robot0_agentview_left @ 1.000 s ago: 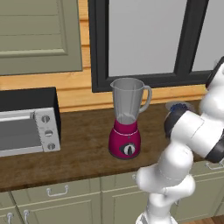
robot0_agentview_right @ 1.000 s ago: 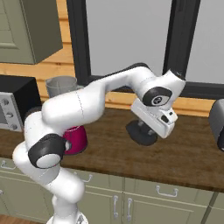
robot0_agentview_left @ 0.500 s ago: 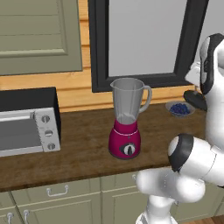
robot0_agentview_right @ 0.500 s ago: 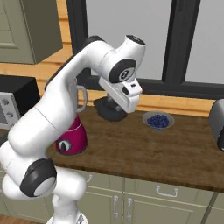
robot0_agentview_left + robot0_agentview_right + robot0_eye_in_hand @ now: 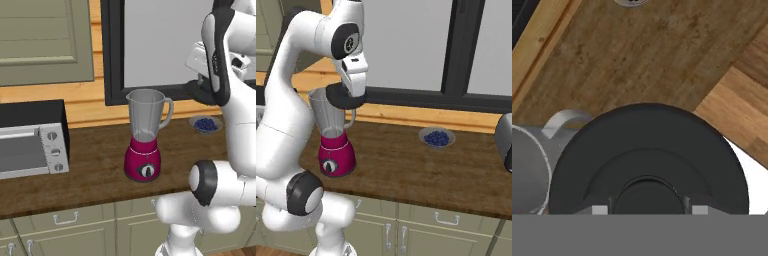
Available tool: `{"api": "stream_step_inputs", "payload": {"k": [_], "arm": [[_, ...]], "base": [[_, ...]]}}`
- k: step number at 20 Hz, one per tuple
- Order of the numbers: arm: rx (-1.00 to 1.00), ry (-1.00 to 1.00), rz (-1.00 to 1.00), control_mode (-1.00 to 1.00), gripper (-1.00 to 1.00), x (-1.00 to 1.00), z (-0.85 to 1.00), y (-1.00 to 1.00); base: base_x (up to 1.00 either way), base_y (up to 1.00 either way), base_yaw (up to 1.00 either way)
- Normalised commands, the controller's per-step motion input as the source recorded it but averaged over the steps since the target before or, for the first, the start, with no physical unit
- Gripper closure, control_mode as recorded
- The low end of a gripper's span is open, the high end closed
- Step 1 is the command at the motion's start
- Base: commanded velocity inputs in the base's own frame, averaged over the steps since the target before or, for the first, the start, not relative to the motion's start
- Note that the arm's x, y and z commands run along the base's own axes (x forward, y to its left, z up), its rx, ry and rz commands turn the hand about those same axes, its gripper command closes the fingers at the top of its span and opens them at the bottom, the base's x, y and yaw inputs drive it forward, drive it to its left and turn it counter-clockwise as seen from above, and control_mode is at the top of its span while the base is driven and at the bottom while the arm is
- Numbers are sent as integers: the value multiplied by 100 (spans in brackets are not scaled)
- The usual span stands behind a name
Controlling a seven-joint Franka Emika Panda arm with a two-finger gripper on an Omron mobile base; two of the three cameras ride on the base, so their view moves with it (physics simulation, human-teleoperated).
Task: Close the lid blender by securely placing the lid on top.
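Blender point(image 5: 144, 135) stands upright on the wooden counter point(image 5: 406, 165), nearer its front edge than the back wall, its magenta base down and the clear jar's mouth uncovered. The black lid point(image 5: 341, 96) is in the air, clamped between the fingers of the gripper point(image 5: 347, 95), higher than the jar's rim and just beside it on the handle side. In the hand view the lid point(image 5: 648, 160) sits off-centre from the jar's rim point(image 5: 539, 165), overlapping it only at one edge, with the handle point(image 5: 564, 120) showing beside it. The risk from here, as I judge it, is lowering before the disc is centred: one edge would catch the rim, the lid would tilt and sit crooked, or slip off onto the counter. A sideways push against the tall jar could also tip it. The bowl of blue berries point(image 5: 436, 137) sits well apart towards the back wall.
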Motion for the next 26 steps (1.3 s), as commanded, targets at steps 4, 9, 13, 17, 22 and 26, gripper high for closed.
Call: {"api": "stream_step_inputs", "payload": {"k": [4,9,13,17,22,26], "arm": [[-3,17,-7,-100,100,9,69,89],[0,19,0,-100,100,23,11,79],[0,11,0,-100,100,2,-40,46],[0,1,0,-100,100,0,-54,20],[0,0,0,-100,100,0,-42,1],[-1,-2,0,-100,100,9,-20,0]], "base": [[0,0,0],[0,0,0],[0,0,0],[0,0,0],[0,0,0],[0,0,0]]}}
